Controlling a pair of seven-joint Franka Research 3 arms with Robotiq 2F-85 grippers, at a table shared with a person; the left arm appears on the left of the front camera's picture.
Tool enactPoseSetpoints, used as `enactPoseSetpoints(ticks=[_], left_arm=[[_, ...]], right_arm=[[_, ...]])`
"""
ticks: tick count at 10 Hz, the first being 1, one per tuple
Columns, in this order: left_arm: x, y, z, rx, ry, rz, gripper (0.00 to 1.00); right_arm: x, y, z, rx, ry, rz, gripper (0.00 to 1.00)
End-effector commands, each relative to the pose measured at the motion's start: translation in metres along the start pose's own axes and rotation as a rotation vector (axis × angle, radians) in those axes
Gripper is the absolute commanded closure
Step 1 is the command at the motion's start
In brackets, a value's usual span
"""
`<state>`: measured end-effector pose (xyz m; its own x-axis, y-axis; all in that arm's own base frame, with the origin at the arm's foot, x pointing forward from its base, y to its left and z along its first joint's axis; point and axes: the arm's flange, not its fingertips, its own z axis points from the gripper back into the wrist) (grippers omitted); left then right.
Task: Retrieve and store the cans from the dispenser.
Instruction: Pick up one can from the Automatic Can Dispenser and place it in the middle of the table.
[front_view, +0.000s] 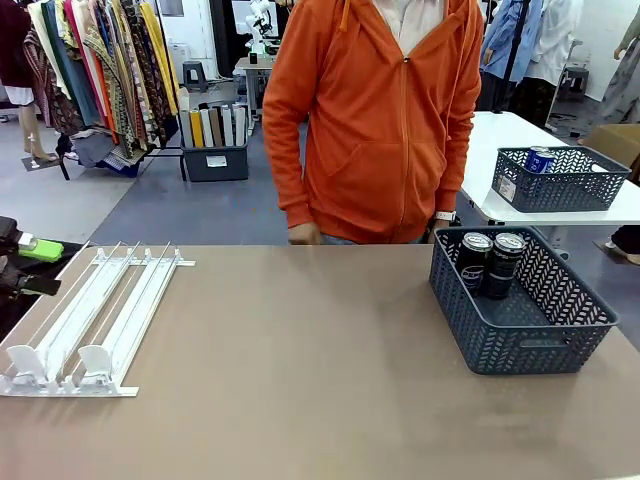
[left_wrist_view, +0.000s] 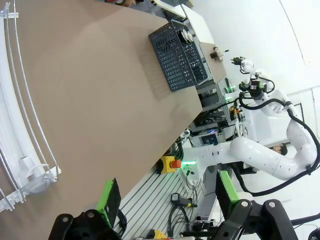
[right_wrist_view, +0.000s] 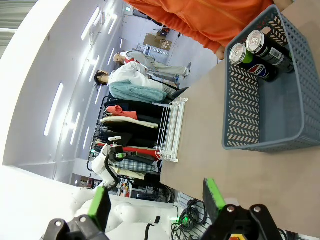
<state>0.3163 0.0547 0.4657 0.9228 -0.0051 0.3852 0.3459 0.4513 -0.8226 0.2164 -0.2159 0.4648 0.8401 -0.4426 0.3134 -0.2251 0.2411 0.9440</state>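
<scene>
Front view: While the white dispenser (front_view: 90, 318) lies at the table's (front_view: 300, 380) left edge with bare lanes, two dark cans (front_view: 490, 262) stand in the grey basket (front_view: 525, 325) at the right edge.
Left wrist view: left gripper (left_wrist_view: 165, 202) is spread wide, holding nothing; dispenser rails run long beside it, nearest this arm.
Right wrist view: right gripper (right_wrist_view: 155, 200) is spread, empty; basket lies ahead.
</scene>
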Motion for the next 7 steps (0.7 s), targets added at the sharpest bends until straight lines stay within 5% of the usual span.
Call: enactPoseSetpoints(ticks=[1, 7], left_arm=[[0.002, -0.0032, 0.0002, -0.014, -0.012, 0.004, 0.0], [0.002, -0.0032, 0.0002, -0.014, -0.012, 0.004, 0.0]], right_arm=[[0.0039, 0.0023, -0.001, 0.022, -0.015, 0.026, 0.0], [0.0039, 0.0023, -0.001, 0.022, -0.015, 0.026, 0.0]])
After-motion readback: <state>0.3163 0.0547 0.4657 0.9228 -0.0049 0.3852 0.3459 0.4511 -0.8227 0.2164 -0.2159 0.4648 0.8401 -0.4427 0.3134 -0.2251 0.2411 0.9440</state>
